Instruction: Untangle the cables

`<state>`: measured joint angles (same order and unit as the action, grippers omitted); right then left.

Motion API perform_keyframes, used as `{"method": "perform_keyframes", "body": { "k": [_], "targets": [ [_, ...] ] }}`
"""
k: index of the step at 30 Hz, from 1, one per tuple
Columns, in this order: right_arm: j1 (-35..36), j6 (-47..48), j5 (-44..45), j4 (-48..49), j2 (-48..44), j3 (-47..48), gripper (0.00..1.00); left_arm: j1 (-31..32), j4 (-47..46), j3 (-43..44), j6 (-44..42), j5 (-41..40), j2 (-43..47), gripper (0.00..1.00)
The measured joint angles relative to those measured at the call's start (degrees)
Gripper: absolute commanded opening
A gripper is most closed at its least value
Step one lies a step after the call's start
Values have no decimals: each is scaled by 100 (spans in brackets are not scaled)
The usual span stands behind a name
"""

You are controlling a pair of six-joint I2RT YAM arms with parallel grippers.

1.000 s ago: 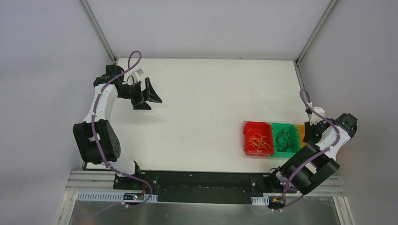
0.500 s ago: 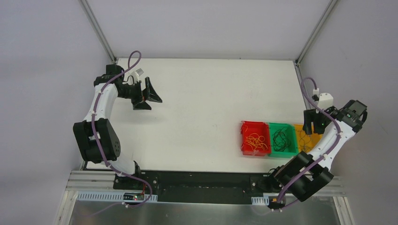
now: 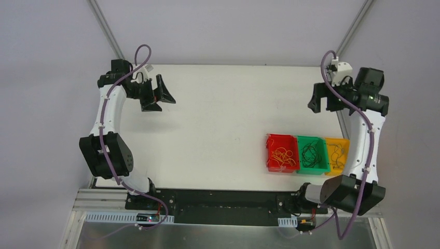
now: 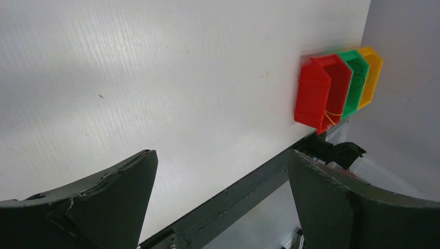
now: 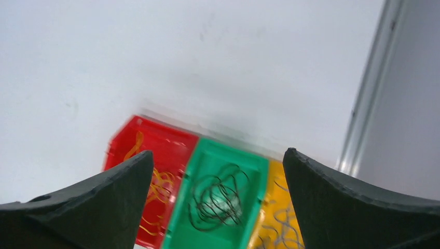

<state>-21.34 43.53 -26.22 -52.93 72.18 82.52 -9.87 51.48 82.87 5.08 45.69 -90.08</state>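
You see a white table [image 3: 223,114] that fills the middle of the top view. Plain grey walls [image 3: 228,26] close it on the left, far and right. A slim left post [image 3: 107,31] and a right post [image 3: 352,31], both metal, meet its far corners. Along the near edge runs a black rail [image 3: 223,199], then a dull metal sheet [image 3: 223,236]. The light is soft and even.

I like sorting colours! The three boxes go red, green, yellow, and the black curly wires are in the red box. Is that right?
Not quite. The black wires lie in the green box; the red box holds yellow-orange wires. The top external view shows it. The order is right, with the yellow box last.
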Motion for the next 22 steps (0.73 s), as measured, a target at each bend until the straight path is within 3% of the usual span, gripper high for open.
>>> {"method": "perform_keyframes", "body": {
  "k": [4, 8, 14, 22],
  "targets": [
    [1064, -1222, 188, 214, 564, 632, 99, 0, 378, 935, -13, -249, -214, 100],
    [1952, -2284, 354, 614, 1182, 782, 99, 0, 623, 1169, -157, -463, -227, 100],
    [2811, -3279, 599, 1141, 1351, -140, 99, 0, 706, 435, -439, -857, 129, 100],
    [3060, -3731, 861, 1416, 850, -1349, 99, 0, 516, -586, -566, -1493, 743, 100]
  ]
}}
